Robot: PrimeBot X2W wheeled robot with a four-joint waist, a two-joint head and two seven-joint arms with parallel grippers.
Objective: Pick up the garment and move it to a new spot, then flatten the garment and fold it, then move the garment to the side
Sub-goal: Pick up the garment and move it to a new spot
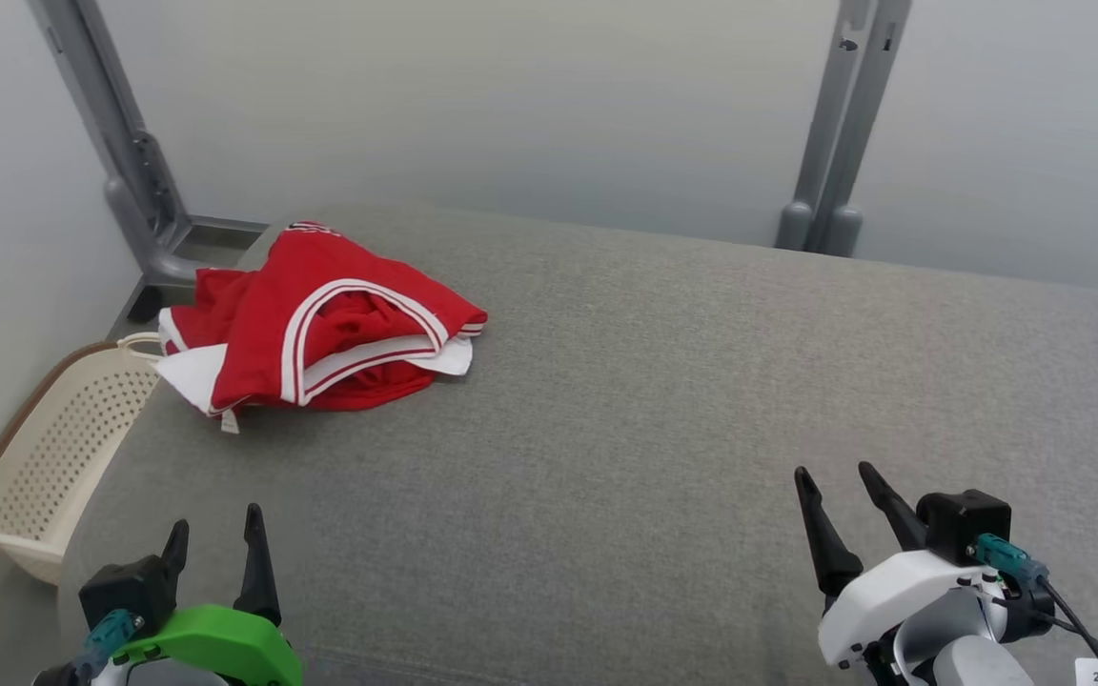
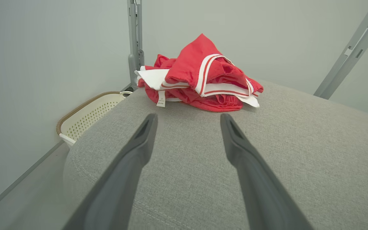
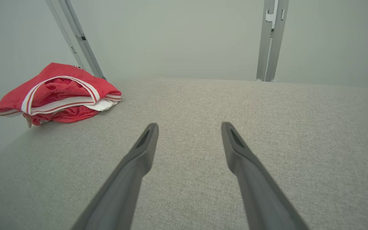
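Red/white garment (image 1: 320, 324) is lying crumpled at far-L corner of the gray cushion (image 1: 606, 429), near the basket (image 1: 53, 448) that's sitting beside the cushion's L edge. L jaws are standing wide open, gripping nothing, at near-L, pointing twd the garment but well apart from it. R jaws are also gaping open & empty at near-R, over bare cushion.

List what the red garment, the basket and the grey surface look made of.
Red garment: thin matte cloth, probably synthetic; it crumples in soft folds.
Basket: cream plastic, likely; moulded rows of holes, brown rim.
Grey surface: matte woven upholstery fabric; its weave shows.
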